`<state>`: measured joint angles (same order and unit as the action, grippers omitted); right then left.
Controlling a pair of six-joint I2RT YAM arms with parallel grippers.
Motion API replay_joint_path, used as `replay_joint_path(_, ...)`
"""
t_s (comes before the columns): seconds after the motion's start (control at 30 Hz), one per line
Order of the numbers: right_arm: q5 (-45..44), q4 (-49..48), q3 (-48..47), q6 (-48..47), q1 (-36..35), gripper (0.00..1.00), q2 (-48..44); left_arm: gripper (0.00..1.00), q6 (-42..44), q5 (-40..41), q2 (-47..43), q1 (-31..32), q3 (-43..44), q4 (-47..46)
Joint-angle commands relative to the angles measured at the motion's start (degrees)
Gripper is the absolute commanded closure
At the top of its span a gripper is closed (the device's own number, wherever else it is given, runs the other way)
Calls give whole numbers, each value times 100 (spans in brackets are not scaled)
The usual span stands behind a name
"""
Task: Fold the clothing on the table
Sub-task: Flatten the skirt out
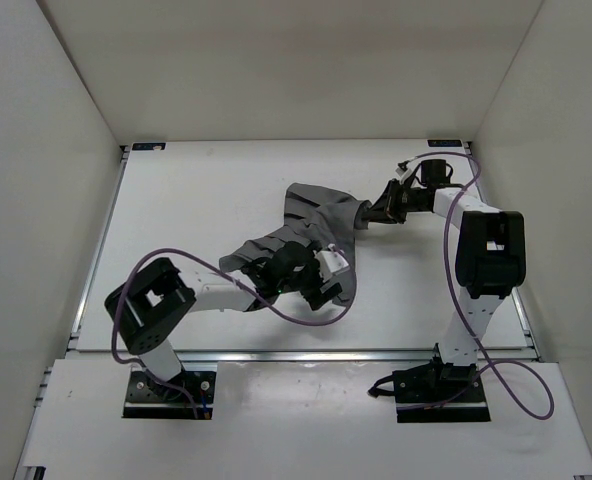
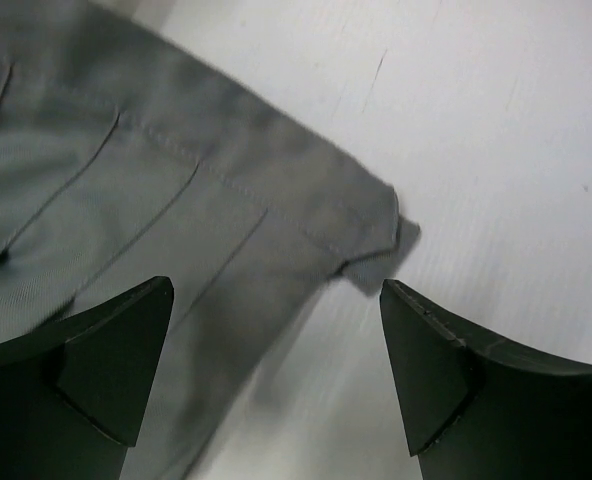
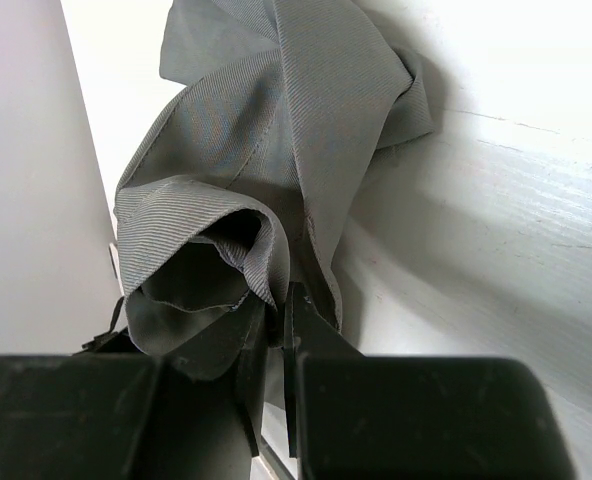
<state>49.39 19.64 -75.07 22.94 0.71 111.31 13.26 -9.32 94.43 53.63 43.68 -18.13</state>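
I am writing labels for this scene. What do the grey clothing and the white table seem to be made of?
The clothing: woven fabric, matte, likely a cotton or blend twill; fine parallel ribs, stitched seams and pleats show. The table: a hard white board, matte, perhaps laminate or painted; faint scratches and specks show, exact material unclear.

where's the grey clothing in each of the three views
Top external: the clothing lies mid-table, one end pinched by the right gripper.
Left wrist: the clothing fills the upper left, its hemmed corner just beyond the open left gripper.
Right wrist: the clothing runs bunched from the top centre down into the shut jaws.
Shared landmark: the white table under the cloth.
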Motion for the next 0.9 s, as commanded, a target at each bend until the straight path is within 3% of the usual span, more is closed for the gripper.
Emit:
replay_joint_path(0.0,168,-215,-26,79,-53,100,-109,5,160,106,276,192,386,-226)
replay_joint_path(0.3,282,-241,54,79,34,100,-136,5,265,-473,787,438,738,37)
replay_joint_path(0.57,265,-347,238,114,43,100,-259,7,344,-27,1331,649,1099,205)
replay_joint_path(0.77,326,-355,308,53,96,99,-487,28,292,650,1560,746,1002,3)
replay_joint_path(0.87,326,-312,388,0,157,99,-627,57,107,923,1675,693,1098,55)
